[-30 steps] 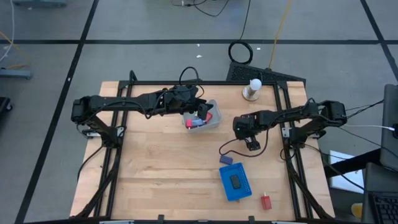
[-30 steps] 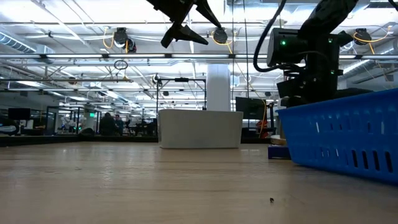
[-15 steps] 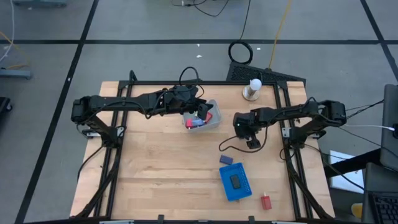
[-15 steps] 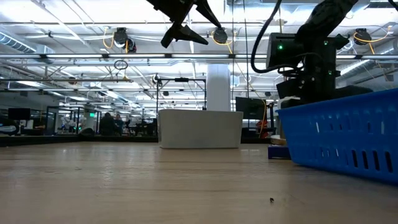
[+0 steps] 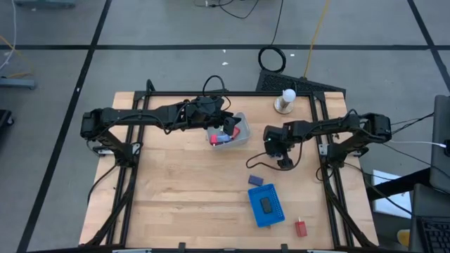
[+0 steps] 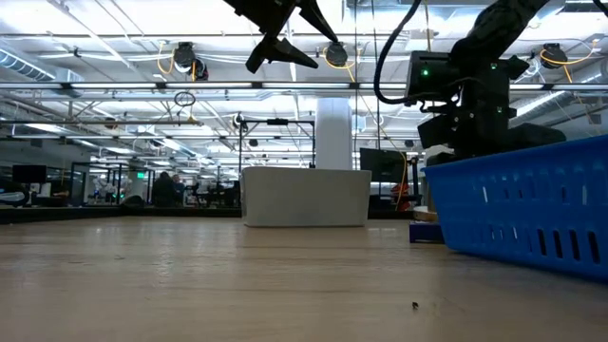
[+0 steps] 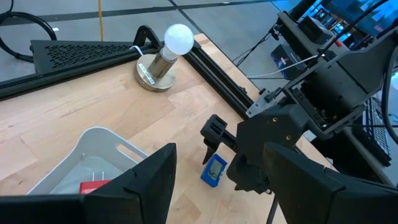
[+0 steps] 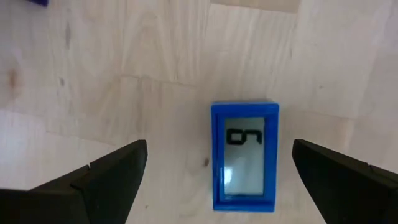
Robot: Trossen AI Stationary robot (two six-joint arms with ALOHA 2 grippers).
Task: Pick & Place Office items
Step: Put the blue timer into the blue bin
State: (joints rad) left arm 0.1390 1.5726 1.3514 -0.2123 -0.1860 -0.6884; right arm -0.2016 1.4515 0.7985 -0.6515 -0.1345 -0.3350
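Between the right gripper's [image 8: 217, 171] spread fingers [image 8: 93, 183], a blue item [image 8: 244, 155].

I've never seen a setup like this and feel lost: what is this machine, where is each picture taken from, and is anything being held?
Two dark robot arms work at a wooden table. One picture looks straight down, one looks level across the tabletop, and each arm carries a wrist camera. The left gripper hangs open over a pale bin with a red item inside. The right gripper is open above a small blue block with a display, holding nothing. Nearby lie a bright-blue tray, a dark blue piece and a red piece.
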